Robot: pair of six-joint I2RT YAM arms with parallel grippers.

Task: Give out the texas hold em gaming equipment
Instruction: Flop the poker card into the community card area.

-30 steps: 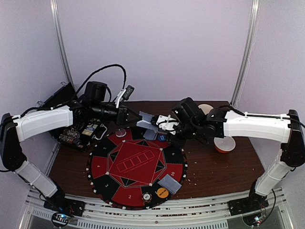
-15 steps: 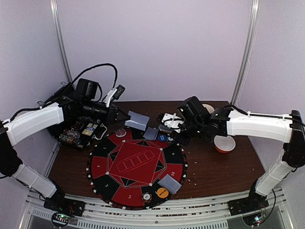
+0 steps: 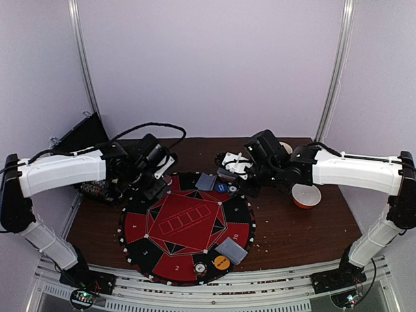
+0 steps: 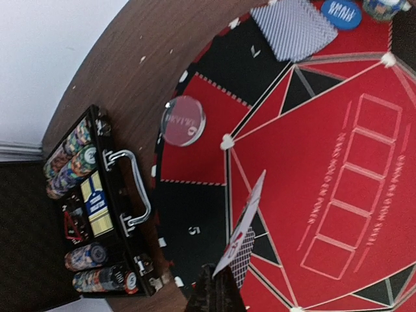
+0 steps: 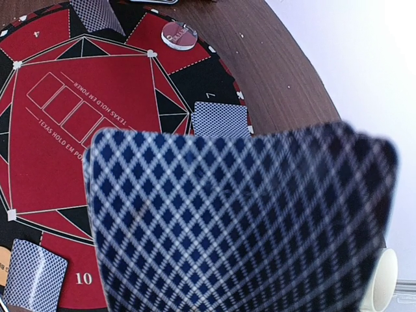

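Note:
My left gripper [image 4: 224, 281] is shut on a thin pair of playing cards [image 4: 246, 227], held edge-on just above the round red-and-black poker mat [image 4: 325, 162] by its segment 5. From above, the left gripper [image 3: 158, 188] sits low over the mat's [image 3: 188, 221] left edge. My right gripper [image 3: 229, 170] is shut on the card deck [image 5: 240, 221], whose blue diamond back hides the fingers. Dealt cards lie on the mat [image 3: 207, 182] [image 3: 232, 249] [image 5: 221, 119]. A clear button [image 4: 183, 120], a blue chip [image 3: 221, 187] and an orange chip [image 3: 221, 262] rest on it.
An open black chip case [image 4: 97, 208] with stacked chips lies left of the mat, close to my left gripper. A white-and-orange bowl [image 3: 305, 195] stands right of the mat under the right forearm. Cables trail behind the left arm.
My left arm drew back from the deck with its cards and dropped to the mat's left edge. The right gripper stayed almost where it was, holding the deck.

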